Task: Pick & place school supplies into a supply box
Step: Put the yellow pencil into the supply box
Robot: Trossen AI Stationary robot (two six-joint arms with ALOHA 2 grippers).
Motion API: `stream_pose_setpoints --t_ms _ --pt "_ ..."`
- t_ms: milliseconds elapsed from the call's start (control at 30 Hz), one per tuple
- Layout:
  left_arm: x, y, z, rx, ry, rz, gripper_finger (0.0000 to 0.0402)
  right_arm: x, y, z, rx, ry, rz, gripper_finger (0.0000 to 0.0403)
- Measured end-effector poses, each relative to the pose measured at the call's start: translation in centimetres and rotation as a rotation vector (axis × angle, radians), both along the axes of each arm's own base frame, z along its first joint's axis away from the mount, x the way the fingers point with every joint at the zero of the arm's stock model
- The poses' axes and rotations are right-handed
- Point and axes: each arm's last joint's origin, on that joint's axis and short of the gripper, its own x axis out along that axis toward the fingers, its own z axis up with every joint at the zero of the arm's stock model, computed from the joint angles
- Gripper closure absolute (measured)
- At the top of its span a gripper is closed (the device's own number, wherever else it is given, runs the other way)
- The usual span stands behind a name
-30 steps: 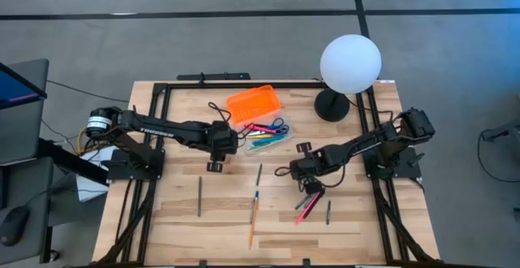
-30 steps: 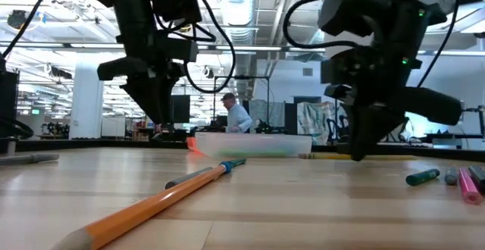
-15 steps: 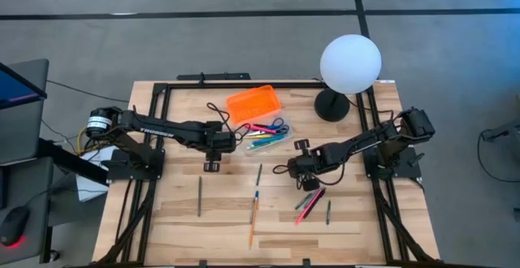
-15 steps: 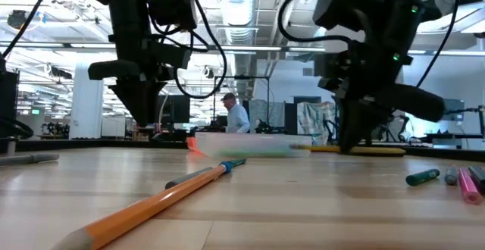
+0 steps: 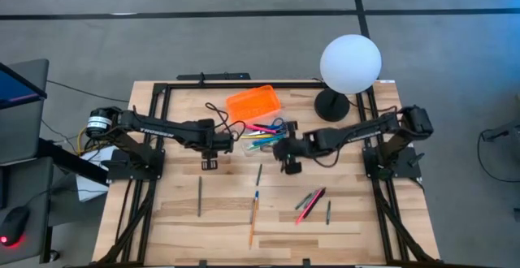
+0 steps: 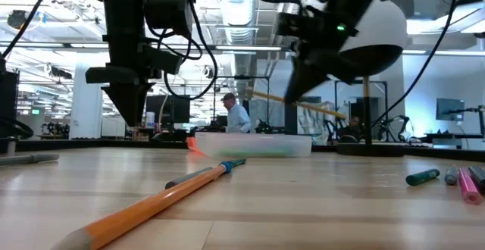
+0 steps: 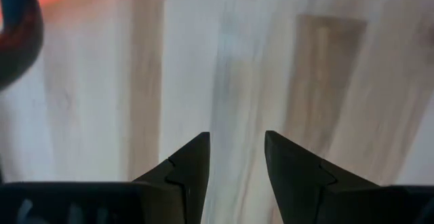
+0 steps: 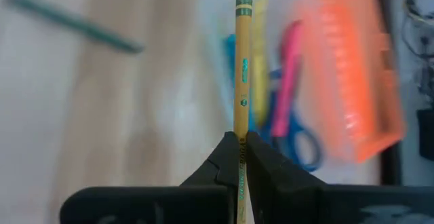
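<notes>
One slim yellow pencil (image 8: 242,68) pinched in right gripper (image 8: 239,149); left gripper (image 7: 236,157) parted, empty.

An open-plan robotics lab or engineering workspace is shown. In the low view, exposed ceiling ducts and pipes (image 6: 250,7) with long rows of strip lights are seen above a wide hall, where computer monitors (image 6: 450,109) and equipment are set out in the background and a seated person (image 6: 236,117) is visible at a workstation. In the high view, a wooden desk (image 5: 179,211) framed by black metal rails (image 5: 244,84) is placed on a grey concrete floor (image 5: 244,41), with cables (image 5: 496,150) trailing beside it and a computer mouse (image 5: 10,227) and a screen edge (image 5: 16,85) at the side.
</notes>
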Motion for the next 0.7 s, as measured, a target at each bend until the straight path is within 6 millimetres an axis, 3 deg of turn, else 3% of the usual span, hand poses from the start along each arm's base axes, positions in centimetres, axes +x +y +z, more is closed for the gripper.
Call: stream_pose_setpoints --t_ms 200,367,700 --pt "-0.7 -0.3 0.0 0.13 0.042 0.06 0.0265 1.2 -4.1 1.3 0.001 -0.123 -0.106 0.0403" --pt "-1.9 -0.8 -1.5 0.2 0.092 0.061 0.0265 1.4 -7.3 1.7 0.047 -0.211 -0.197 0.0403" --pt "-4.1 -1.3 -3.7 0.314 0.156 0.083 0.0265 1.7 -9.6 1.8 0.162 -0.309 -0.255 0.0403"
